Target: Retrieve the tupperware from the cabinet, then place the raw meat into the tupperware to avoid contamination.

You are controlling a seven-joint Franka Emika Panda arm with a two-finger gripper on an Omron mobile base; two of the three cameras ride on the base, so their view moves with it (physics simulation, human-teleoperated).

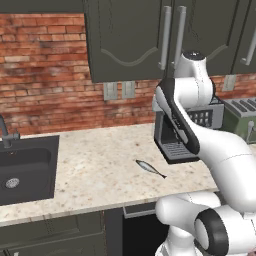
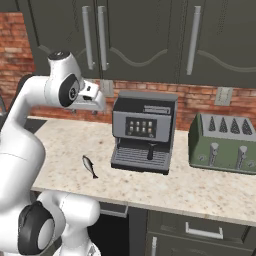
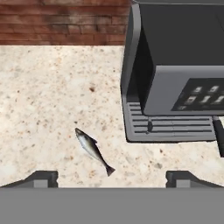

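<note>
A small silvery raw fish [image 3: 93, 149], the raw meat of the task, lies flat on the speckled beige tabletop [image 1: 95, 165], just beside the left front corner of a grey coffee machine [image 2: 144, 131] as seen from the right base view. In the hand view the fish sits below and between the gripper's [image 3: 112, 178] two dark fingertips [image 3: 41, 178], closer to the left one, with its head toward the brick wall [image 1: 45, 70] and its tail pointing toward the camera; the jaws are spread wide and hold nothing. The white arm rises from the base, bends at a high elbow and carries the hand above the tabletop, level with the top of the coffee machine and just under the dark upper cabinet [image 2: 145, 35], whose arched doors are closed, their long grey bar handles [image 2: 88, 37] hanging vertical. A green toaster [image 2: 224, 142] stands to the right of the coffee machine, and a dark sink basin [image 1: 25, 167] is set into the tabletop well to the left.
</note>
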